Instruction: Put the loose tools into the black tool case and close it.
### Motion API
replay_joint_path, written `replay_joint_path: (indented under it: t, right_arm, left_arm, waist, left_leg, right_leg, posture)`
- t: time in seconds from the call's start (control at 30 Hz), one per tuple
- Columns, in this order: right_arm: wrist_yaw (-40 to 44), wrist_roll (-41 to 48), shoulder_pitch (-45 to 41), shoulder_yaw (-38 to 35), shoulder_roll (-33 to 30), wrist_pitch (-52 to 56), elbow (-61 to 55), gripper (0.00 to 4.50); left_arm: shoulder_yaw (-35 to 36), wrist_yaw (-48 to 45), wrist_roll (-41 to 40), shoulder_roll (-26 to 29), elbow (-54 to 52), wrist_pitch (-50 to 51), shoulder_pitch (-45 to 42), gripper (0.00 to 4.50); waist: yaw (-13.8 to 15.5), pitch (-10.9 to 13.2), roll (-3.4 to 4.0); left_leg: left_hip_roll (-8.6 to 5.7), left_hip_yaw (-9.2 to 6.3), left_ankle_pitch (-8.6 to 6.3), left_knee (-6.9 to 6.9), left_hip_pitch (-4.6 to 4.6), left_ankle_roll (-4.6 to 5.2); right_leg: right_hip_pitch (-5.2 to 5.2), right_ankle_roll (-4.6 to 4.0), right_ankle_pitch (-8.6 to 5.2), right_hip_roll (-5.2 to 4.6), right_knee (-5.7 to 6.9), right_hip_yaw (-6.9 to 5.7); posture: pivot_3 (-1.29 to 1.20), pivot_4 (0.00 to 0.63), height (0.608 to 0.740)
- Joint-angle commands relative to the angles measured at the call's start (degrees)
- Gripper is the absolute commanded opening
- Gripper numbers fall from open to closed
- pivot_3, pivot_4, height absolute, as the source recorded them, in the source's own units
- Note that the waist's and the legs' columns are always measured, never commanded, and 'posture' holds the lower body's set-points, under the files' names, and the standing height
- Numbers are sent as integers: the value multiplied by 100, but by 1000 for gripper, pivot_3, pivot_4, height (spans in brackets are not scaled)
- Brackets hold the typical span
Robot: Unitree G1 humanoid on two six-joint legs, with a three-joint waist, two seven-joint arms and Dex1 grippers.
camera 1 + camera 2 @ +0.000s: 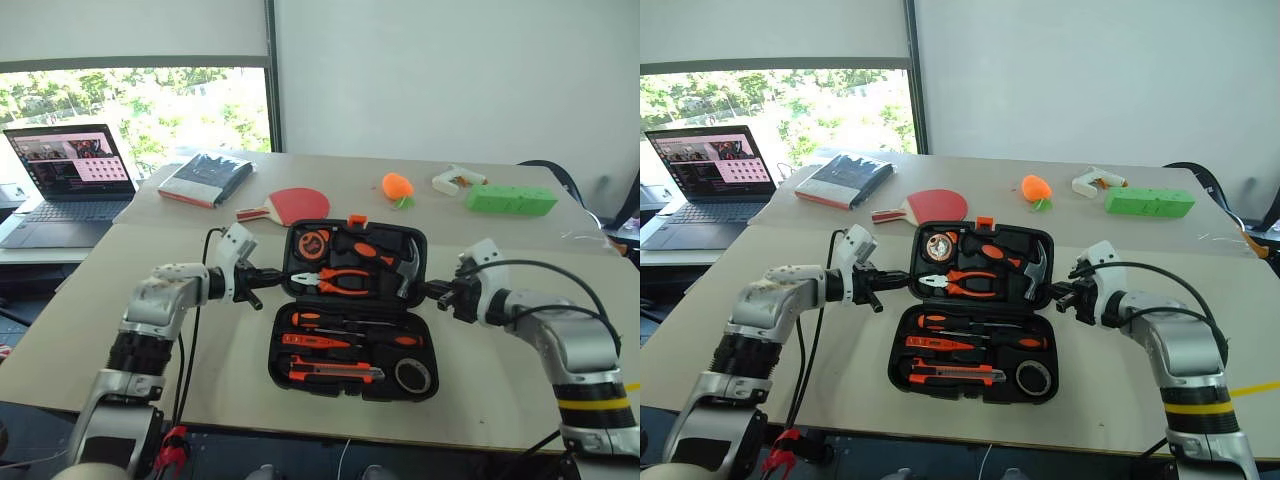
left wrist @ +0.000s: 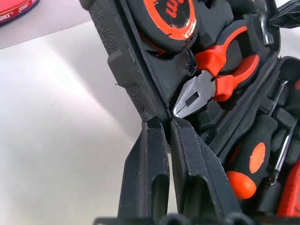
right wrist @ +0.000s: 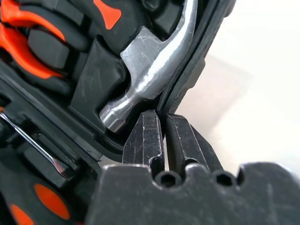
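The black tool case (image 1: pixel 279 362) lies open near the table's front edge, with its lid (image 1: pixel 417 240) tilted up from the base. Two screwdrivers (image 1: pixel 352 322), an orange tester (image 1: pixel 312 341), a utility knife (image 1: pixel 335 372) and a black roll (image 1: pixel 412 375) sit in the base slots. Pliers (image 2: pixel 220 70), a hammer (image 3: pixel 154 70) and a tape measure rest in the lid. My left gripper (image 1: pixel 284 273) is shut on the lid's left rim (image 2: pixel 126 70). On the opposite side, my right gripper (image 1: pixel 426 290) is shut on the lid's right rim (image 3: pixel 187 79).
Behind the case lie a red paddle (image 1: pixel 298 205), an orange carrot-shaped toy (image 1: pixel 397 186), a white object (image 1: pixel 455 180) and a green block (image 1: pixel 510 199). A dark book (image 1: pixel 207 178) sits at the back left, with a laptop (image 1: pixel 70 175) on a side table beyond it.
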Motion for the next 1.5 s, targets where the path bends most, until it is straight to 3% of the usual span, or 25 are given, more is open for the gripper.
replay_joint_path:
  t: [0.03, 0.23, 0.97, 1.13, 1.17, 1.33, 1.37, 1.43, 1.5]
  right_arm:
    - [-73, -155, 240, 158, 233, -1120, -860, 71]
    - [-441, -749, 1197, 149, 421, -2388, -1425, 71]
    - [-874, -2171, 2766, 434, 299, -5266, -1776, 71]
    - [-926, -2441, 3027, 427, 191, -5874, -1671, 71]
    - [-925, -2509, 3124, 406, 141, -6031, -1672, 848]
    - [-937, -2698, 3598, 208, -120, -6657, -1819, 2250]
    - [-956, -2751, 3730, 118, -176, -6815, -1884, 2767]
    - [-957, -2799, 4030, -71, -280, -7066, -2036, 3291]
    - [-853, -2722, 4411, -245, -398, -7169, -2226, 4116]
  left_arm:
    - [-90, 330, 257, -359, -373, -1464, 72, 0]
    - [-4, 870, 705, -423, -325, -2445, 509, 0]
    - [206, 749, 417, -29, -1513, -2193, 1608, 0]
    - [270, 733, 298, 49, -1643, -2022, 1707, 0]
    - [281, 718, 279, 90, -1711, -2003, 1766, 731]
    - [521, 637, 45, 396, -2151, -1712, 2146, 2205]
    - [631, 619, -13, 512, -2231, -1650, 2268, 2727]
    - [850, 570, -125, 748, -2383, -1494, 2530, 3245]
    - [1008, 353, -259, 1093, -2574, -1342, 2890, 4079]
  waist:
    - [19, 0, 0]
    - [45, -1, 1]
    - [-92, -2, 3]
    - [-106, -1, 2]
    - [-110, -1, 2]
    - [-114, -1, 2]
    - [-115, -1, 2]
    - [-124, -1, 2]
    - [-121, 0, 0]
  left_leg:
    - [0, 0, 0, 1, -1, 0]
    - [0, 0, 4, 4, 14, -7]
    - [5, 2, 6, -3, 46, -10]
    - [7, 5, 6, -6, 88, -10]
    - [7, 5, 6, -7, 101, -10]
    - [9, 7, 6, -30, 131, -11]
    - [10, 7, 6, -33, 135, -12]
    - [11, 8, 7, -37, 143, -12]
    - [12, 8, 7, -47, 151, -13]
  right_leg:
    - [1, 1, 1, -1, -1, 0]
    - [8, -4, 5, 1, 2, 0]
    - [26, -6, 11, 8, 3, 8]
    - [66, -7, 10, 8, 0, 10]
    - [80, -8, 9, 9, -3, 9]
    - [99, -17, 2, 8, -5, 12]
    - [100, -19, 1, 9, -3, 12]
    - [102, -22, 0, 10, -1, 13]
    - [104, -26, -5, 9, -1, 14]
  posture:
    - [0, 150, 736]
    - [0, 150, 736]
    - [0, 150, 736]
    - [0, 150, 736]
    - [0, 150, 736]
    - [0, 150, 736]
    - [0, 150, 736]
    - [0, 150, 736]
    - [0, 150, 736]
